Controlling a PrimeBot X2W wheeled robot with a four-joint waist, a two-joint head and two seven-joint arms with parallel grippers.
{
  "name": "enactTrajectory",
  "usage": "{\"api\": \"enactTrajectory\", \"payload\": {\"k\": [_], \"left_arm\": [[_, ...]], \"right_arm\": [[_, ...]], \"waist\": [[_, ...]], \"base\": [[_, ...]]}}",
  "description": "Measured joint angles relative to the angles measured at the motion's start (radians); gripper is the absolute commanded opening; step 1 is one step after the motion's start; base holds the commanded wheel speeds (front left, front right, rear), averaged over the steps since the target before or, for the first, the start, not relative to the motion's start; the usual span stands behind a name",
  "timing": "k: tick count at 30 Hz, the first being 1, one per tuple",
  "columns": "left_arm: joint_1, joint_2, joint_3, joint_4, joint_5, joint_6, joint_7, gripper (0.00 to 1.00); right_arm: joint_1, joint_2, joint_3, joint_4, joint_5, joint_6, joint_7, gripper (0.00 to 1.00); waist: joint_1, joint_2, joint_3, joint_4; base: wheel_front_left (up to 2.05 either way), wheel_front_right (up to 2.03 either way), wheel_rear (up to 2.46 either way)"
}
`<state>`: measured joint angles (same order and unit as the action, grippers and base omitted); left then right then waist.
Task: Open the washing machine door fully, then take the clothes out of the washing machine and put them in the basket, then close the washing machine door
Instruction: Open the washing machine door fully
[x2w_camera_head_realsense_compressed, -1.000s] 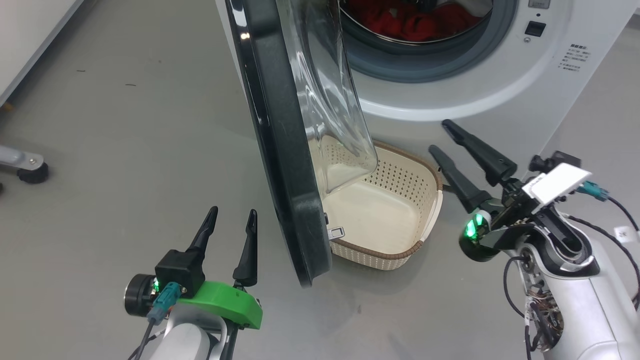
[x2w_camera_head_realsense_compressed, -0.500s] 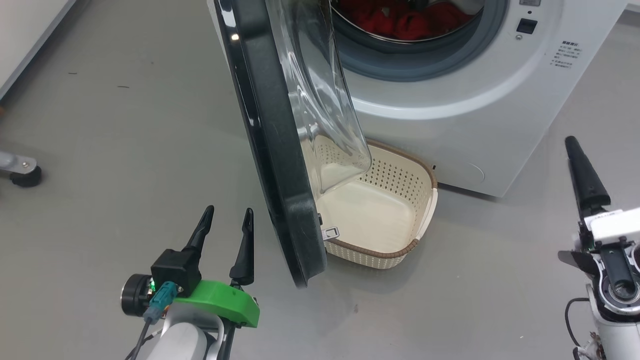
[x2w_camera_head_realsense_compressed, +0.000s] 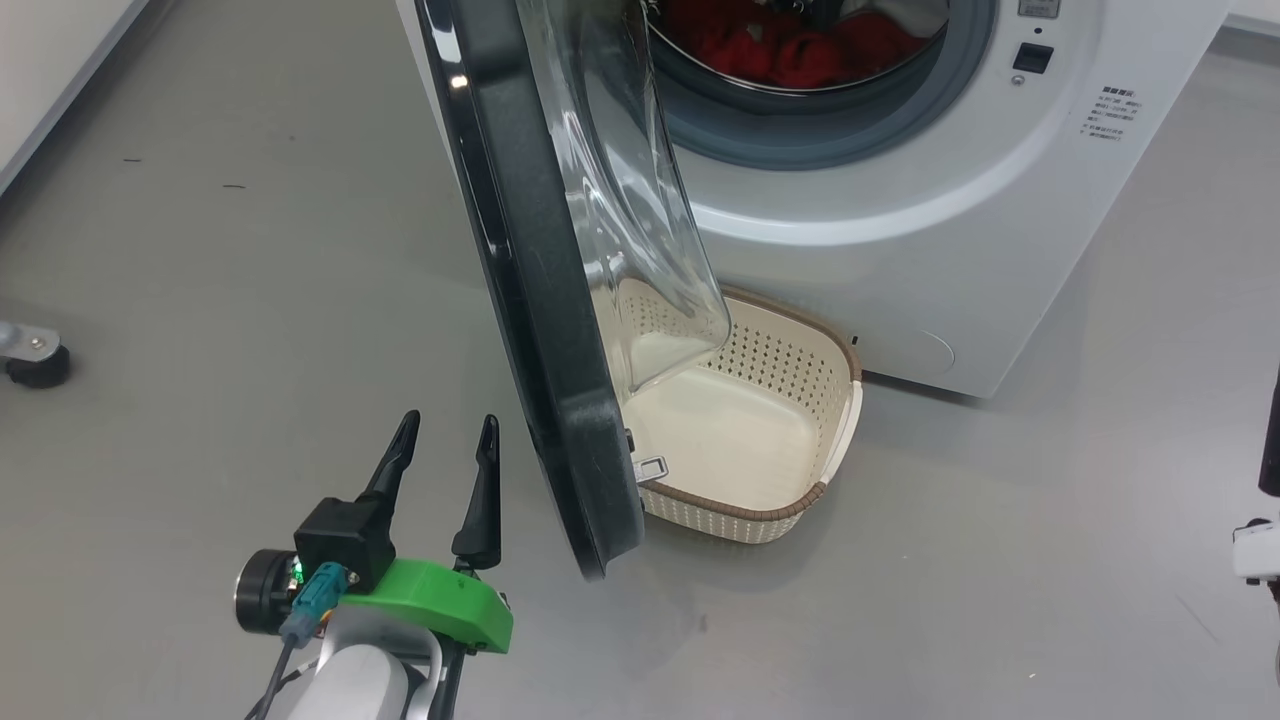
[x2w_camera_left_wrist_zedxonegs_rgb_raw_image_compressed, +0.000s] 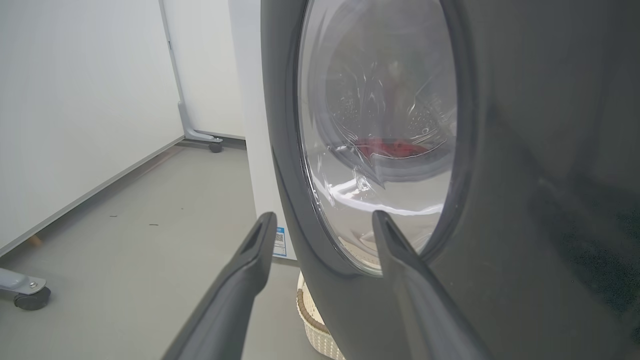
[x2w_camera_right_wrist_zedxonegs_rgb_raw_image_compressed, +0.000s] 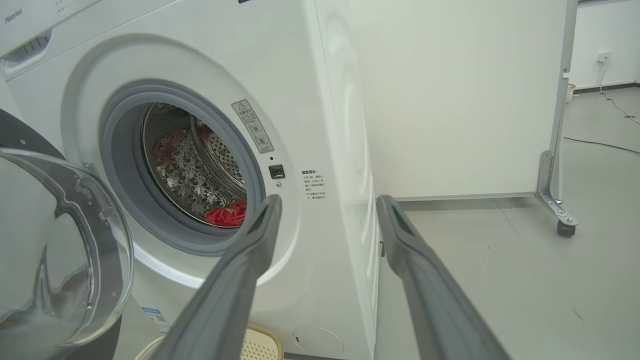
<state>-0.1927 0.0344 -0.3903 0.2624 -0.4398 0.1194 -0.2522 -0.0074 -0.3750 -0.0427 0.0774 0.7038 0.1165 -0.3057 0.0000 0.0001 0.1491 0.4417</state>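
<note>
The white washing machine stands at the top of the head view with its door swung out edge-on, black rim toward me and glass bowl facing the opening. Red clothes lie in the steel drum, and in the right wrist view the clothes sit low in it. The cream basket sits on the floor under the door, holding nothing. My left gripper is open, just left of the door's lower edge; its fingers point at the rim. My right gripper is open, facing the machine's front right corner.
Grey floor spreads left and right of the machine. A caster foot stands at the far left beside a white panel. Another panel on a castered stand lies right of the machine, with a cable on the floor behind.
My right gripper has swung away from beside the basket to the head view's far right edge. The head camera has shifted a little. The left gripper, door and basket have stayed put.
</note>
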Motion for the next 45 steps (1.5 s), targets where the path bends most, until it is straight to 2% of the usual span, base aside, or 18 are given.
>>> {"api": "enactTrajectory", "payload": {"k": [6, 11, 20, 31, 45], "left_arm": [[0.001, 0.0, 0.0, 0.005, 0.001, 0.0, 0.0, 1.0], [0.009, 0.0, 0.0, 0.011, 0.001, 0.0, 0.0, 1.0], [0.011, 0.0, 0.0, 0.013, 0.002, 0.0, 0.0, 1.0], [0.011, 0.0, -0.001, 0.016, 0.002, 0.0, 0.0, 1.0], [0.011, 0.0, 0.005, 0.015, 0.006, 0.0, 0.0, 1.0]], "right_arm": [[0.032, -0.005, 0.014, -0.009, -0.169, -0.069, 0.034, 1.0], [0.067, 0.016, 0.025, -0.025, -0.27, -0.111, 0.044, 1.0], [0.116, 0.103, 0.043, -0.058, -0.357, -0.145, 0.045, 1.0], [0.133, 0.17, 0.071, -0.057, -0.408, -0.144, 0.045, 1.0], [0.133, 0.223, 0.103, -0.062, -0.46, -0.112, 0.045, 1.0]], "waist": [[0.0, 0.0, -0.008, -0.005], [0.0, 0.0, -0.014, -0.007], [0.0, 0.0, -0.011, -0.009], [0.0, 0.0, -0.004, -0.008], [0.0001, -0.0001, 0.011, -0.012]], "base": [[0.0, 0.0, 0.0], [0.0, 0.0, 0.0], [0.0, 0.0, 0.0], [0.0, 0.0, 0.0], [0.0, 0.0, 0.0]]}}
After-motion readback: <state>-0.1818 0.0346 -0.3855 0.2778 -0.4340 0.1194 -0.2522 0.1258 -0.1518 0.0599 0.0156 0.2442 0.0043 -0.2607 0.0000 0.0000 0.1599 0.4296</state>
